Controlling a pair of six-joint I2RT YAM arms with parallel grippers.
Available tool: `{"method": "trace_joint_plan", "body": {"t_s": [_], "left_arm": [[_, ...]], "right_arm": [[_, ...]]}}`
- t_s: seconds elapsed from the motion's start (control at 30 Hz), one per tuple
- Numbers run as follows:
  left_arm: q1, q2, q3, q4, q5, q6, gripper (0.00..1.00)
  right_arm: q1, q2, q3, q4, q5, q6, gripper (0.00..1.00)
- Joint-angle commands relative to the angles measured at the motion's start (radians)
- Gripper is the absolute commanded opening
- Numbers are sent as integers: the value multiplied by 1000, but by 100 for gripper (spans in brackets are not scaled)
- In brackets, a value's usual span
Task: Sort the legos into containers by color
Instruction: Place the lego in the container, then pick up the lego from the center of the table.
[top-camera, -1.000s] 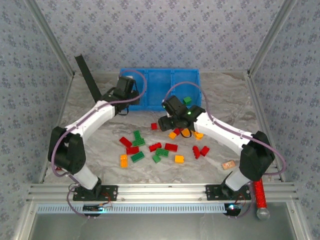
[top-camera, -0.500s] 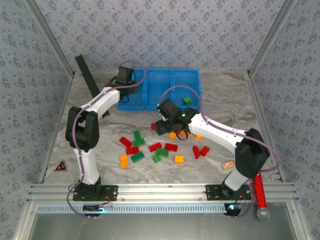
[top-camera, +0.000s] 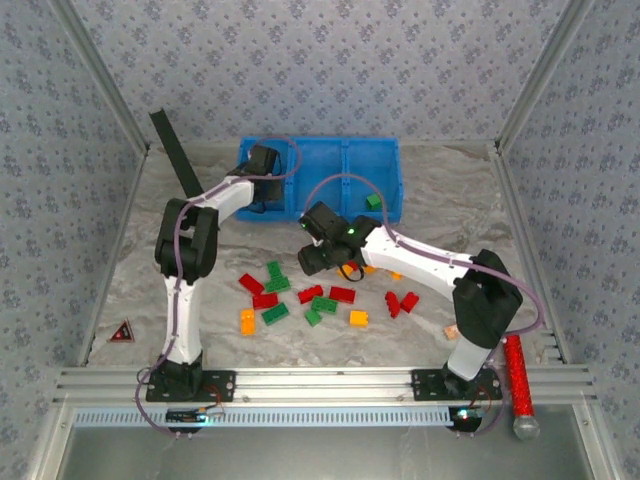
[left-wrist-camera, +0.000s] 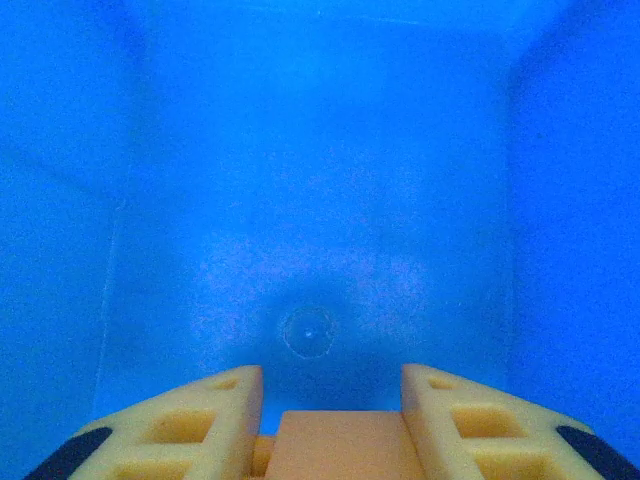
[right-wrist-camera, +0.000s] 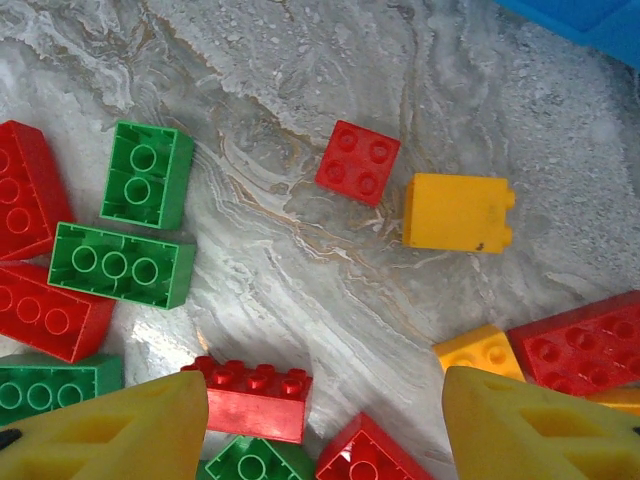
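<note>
Saw the left pincer (left-wrist-camera: 332, 372) closed on an orange lego (left-wrist-camera: 335, 445), a finger pressed against each of its sides. Found it low inside the blue bin (left-wrist-camera: 320, 180), over bare floor. Placed it, from the top camera, in the bin's left compartment.

Saw the right pincer (right-wrist-camera: 325, 380) wide open, gripping nothing, its yellow fingers (right-wrist-camera: 110, 430) well apart. Found it just in front of the bin's middle compartment, above loose legos (top-camera: 300, 300) on the marbled worktop (top-camera: 440, 190).

Noted a red lego (right-wrist-camera: 250, 395) on its side between those fingers, nearer one of them. Noted, closer to the bin, a red two-by-two lego (right-wrist-camera: 358, 162) studs up, and just beside it, not touching, a yellow lego (right-wrist-camera: 458, 212) on its side. Noted two green legos (right-wrist-camera: 122, 265) farther from the bin, undersides up, close together.

Counted one green lego (top-camera: 373, 201) in the bin's right compartment. Saw the remaining red, green and orange-yellow pieces scattered on the worktop in front of the bin.
</note>
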Motion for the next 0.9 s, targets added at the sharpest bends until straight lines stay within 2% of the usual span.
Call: {"method": "trace_joint_plan", "body": {"t_s": [0.0, 0.2, 0.37, 0.87], "left_arm": [[3, 15, 16, 23, 14, -13, 22], [6, -28, -6, 34, 20, -13, 43], [9, -81, -19, 32, 20, -5, 55], [29, -338, -101, 35, 79, -3, 64]], "right_arm": [[11, 30, 38, -36, -3, -22, 65], [14, 80, 69, -32, -15, -48, 66], [9, 135, 121, -42, -19, -73, 66], [-43, 320, 248, -69, -10, -114, 64]]}}
